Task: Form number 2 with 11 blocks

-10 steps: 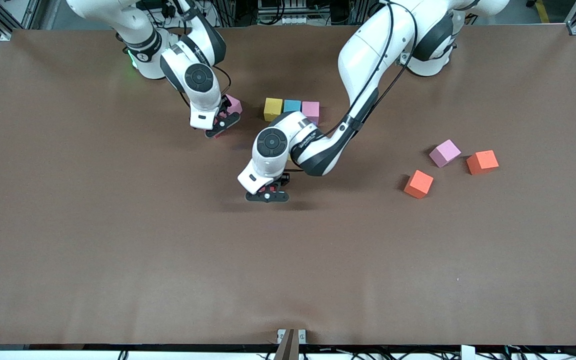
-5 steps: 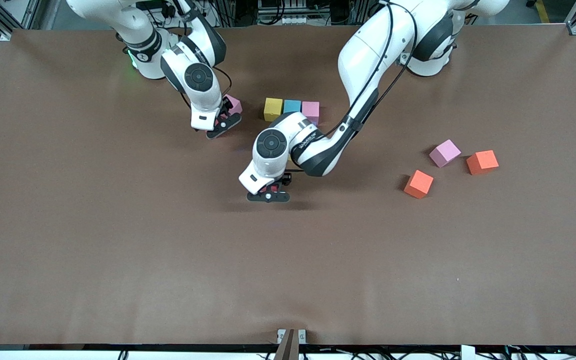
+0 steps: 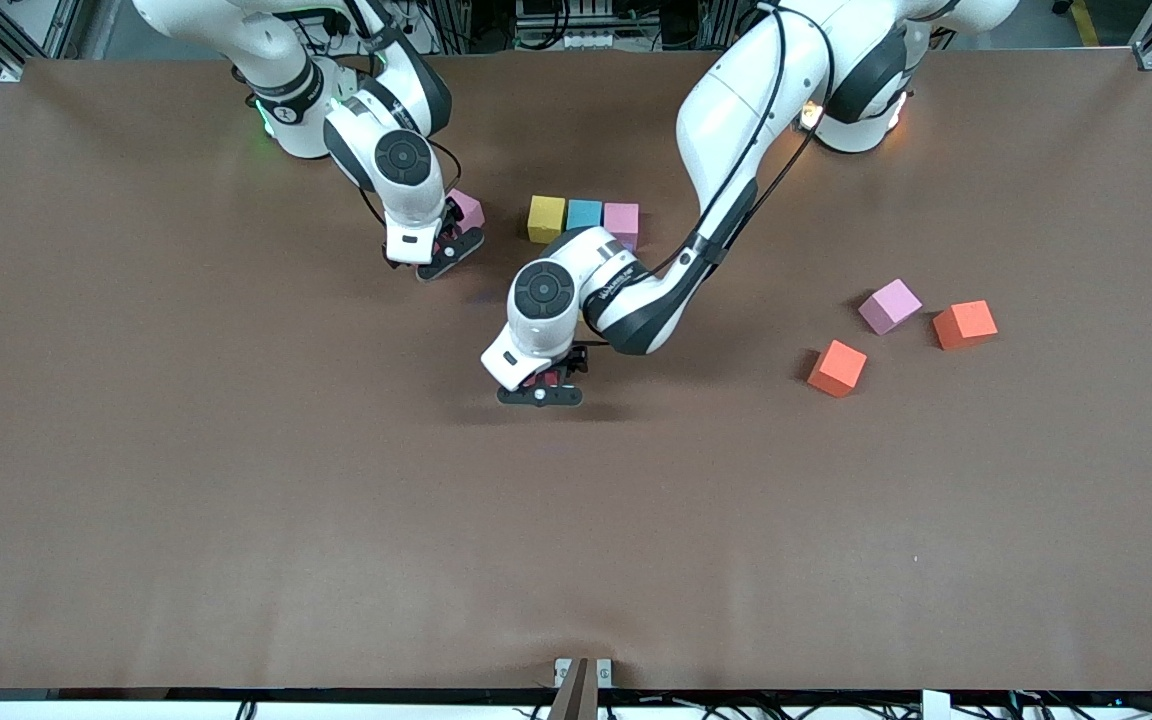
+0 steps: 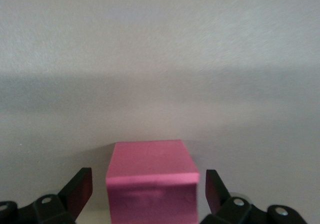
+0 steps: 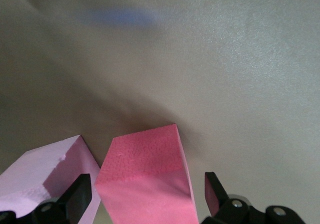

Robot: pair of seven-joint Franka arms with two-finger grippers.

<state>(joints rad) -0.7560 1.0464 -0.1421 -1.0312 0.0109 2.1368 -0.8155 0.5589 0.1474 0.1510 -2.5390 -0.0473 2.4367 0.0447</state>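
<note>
A yellow block (image 3: 546, 217), a sky blue block (image 3: 584, 212) and a pink block (image 3: 622, 221) stand touching in one row at mid-table. My left gripper (image 3: 539, 388) is low over the table, nearer the front camera than that row. It is open, with a deep pink block (image 4: 150, 176) resting between its fingers and a gap on each side. My right gripper (image 3: 444, 252) is open around another pink block (image 5: 145, 176), toward the right arm's end from the row. A lilac block (image 5: 37, 176) sits right beside that one.
Toward the left arm's end lie a lilac block (image 3: 889, 305) and two orange blocks (image 3: 964, 324) (image 3: 837, 367), all loose and turned at angles. The brown table (image 3: 236, 500) stretches wide toward the front camera.
My left gripper has opened and let go of the deep pink block, which now rests on the table. My right gripper has barely moved, still open.
</note>
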